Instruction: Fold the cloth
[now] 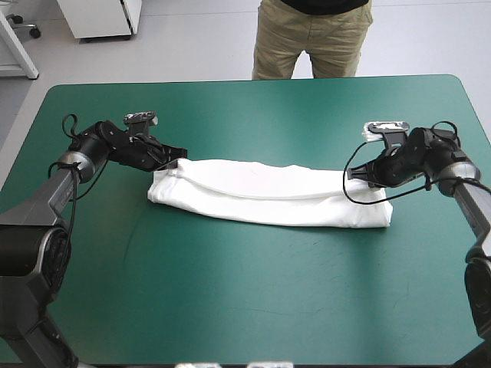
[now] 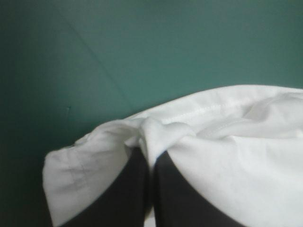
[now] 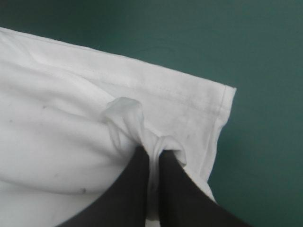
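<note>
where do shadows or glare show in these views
High view: even light, only a thin shadow under the near edge of the T-shirt. Left wrist view: the cover dims toward one side, away from the left tool. Right wrist view: soft grey shadows in the folds pinched by the right tool.

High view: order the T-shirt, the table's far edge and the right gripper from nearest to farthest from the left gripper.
1. The T-shirt: its left end is held in the left gripper.
2. The table's far edge: straight beyond that gripper.
3. The right gripper: at the T-shirt's other end, to the right.
</note>
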Controlling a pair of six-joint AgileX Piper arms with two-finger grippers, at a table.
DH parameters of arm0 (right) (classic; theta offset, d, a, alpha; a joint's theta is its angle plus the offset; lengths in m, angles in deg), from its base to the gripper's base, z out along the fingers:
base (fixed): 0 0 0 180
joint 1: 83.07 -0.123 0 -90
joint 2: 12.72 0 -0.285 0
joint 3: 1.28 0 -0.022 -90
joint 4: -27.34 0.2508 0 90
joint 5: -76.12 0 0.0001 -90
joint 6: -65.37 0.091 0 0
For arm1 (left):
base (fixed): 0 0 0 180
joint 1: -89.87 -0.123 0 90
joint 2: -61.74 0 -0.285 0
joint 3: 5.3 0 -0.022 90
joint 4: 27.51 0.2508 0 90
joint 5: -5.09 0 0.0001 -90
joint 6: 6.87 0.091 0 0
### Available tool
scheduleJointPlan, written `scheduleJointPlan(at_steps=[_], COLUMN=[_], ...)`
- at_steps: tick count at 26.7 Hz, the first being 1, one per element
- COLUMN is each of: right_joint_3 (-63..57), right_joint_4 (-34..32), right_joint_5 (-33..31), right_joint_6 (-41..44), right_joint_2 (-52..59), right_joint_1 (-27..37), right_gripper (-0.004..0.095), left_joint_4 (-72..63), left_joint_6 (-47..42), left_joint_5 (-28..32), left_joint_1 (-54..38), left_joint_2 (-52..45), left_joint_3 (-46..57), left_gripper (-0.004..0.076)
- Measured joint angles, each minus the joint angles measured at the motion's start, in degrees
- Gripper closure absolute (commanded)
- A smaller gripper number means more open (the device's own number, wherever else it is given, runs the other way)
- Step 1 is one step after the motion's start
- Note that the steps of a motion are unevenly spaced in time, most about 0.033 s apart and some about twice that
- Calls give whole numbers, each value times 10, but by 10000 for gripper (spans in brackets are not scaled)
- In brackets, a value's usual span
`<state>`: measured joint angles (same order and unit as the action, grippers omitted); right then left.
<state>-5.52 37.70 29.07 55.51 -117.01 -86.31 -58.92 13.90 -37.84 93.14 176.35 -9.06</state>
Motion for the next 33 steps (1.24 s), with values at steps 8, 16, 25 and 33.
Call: scheduleJointPlan(at_steps=[8,16,25,33], right_joint_3=[9,10,10,-10], right_joint_4=[-1,-58,-87,-97], right_joint_5=[20,11,-33,-70], right_joint_6=[2,36,48,53], right_joint_2=[-53,-25,142,350], right_joint_1=[0,0,36,119], right_gripper=[557,503,559,926], left_joint_4=[-3,5,-15,-72], left_joint_6=[34,42,55,91], left_joint_5=[3,-19,-81,-121], left_joint_1=[0,0,6,188], left_joint_2=[19,9,-74,-56], left_joint_3=[-3,-12,-79,-82], left_gripper=[438,231,503,733])
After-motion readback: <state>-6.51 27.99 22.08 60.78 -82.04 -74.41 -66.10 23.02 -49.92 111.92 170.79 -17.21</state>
